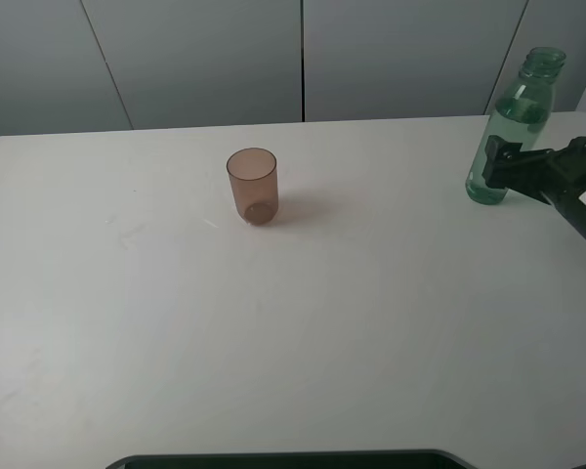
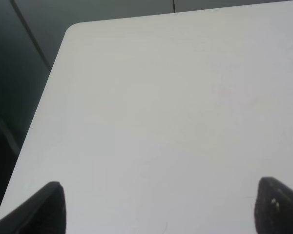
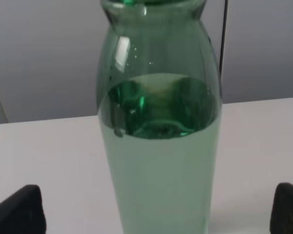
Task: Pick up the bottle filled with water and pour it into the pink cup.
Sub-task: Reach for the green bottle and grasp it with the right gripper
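Right wrist view first: the bottle [image 3: 158, 161] fills the frame, upright, green, no cap, with water up near its shoulder. My right gripper [image 3: 154, 214] has it lined up dead centre. The jaws are spread wide, one dark fingertip showing on each side of the body with clear table between finger and plastic. So nothing is gripped and nothing is touching.

From the high camera, the bottle stands near the far right corner of the table [image 1: 371, 322], my fingers level with its lower half. The pink cup [image 1: 252, 186] sits upright well apart from it, toward the middle.

I judge this to be the reach step, with the grasp not yet made. Next I need a squeeze onto the body, firm enough to hold slick plastic. Then a level lift, since that open neck and high water could slop. Then a carry across to the cup and a slow tilt over its rim.

My left gripper [image 2: 161, 214] hangs over bare tabletop, jaws apart, holding nothing.
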You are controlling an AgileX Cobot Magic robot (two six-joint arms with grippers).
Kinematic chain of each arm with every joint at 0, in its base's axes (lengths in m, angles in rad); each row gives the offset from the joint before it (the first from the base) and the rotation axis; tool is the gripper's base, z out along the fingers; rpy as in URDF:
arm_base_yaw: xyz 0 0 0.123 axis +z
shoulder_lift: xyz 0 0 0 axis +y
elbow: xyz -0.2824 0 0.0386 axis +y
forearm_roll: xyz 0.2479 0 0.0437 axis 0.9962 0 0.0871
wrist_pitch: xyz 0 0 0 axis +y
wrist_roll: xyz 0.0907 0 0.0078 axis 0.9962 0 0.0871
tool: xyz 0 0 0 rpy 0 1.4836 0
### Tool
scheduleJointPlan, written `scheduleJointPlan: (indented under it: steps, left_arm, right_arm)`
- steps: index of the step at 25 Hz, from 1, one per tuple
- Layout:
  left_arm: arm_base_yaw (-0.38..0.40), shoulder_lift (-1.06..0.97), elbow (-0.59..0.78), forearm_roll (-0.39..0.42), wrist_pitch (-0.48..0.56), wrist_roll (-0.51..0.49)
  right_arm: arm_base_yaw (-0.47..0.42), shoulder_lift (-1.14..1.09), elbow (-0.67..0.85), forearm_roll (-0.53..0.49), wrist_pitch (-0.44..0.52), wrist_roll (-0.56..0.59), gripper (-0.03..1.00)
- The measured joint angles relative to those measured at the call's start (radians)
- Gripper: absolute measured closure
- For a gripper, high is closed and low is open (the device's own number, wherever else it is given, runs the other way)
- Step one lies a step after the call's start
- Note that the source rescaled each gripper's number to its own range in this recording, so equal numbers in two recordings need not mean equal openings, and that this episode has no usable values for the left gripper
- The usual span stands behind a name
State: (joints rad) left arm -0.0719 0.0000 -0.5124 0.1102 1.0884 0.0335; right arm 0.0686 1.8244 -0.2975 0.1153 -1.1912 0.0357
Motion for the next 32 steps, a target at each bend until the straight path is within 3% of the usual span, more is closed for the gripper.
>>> scheduleJointPlan:
  steps: [13,32]
  left_arm:
    - [0.0,0.0,0.0,0.0,0.0,0.0]
    - [0.0,0.0,0.0,0.0,0.0,0.0]
  right_arm:
    - [0.0,0.047,-0.148,0.0,0.103,0.002,-0.03]
    - [0.0,0.228,-0.297,0.01,0.089,0.001,-0.03]
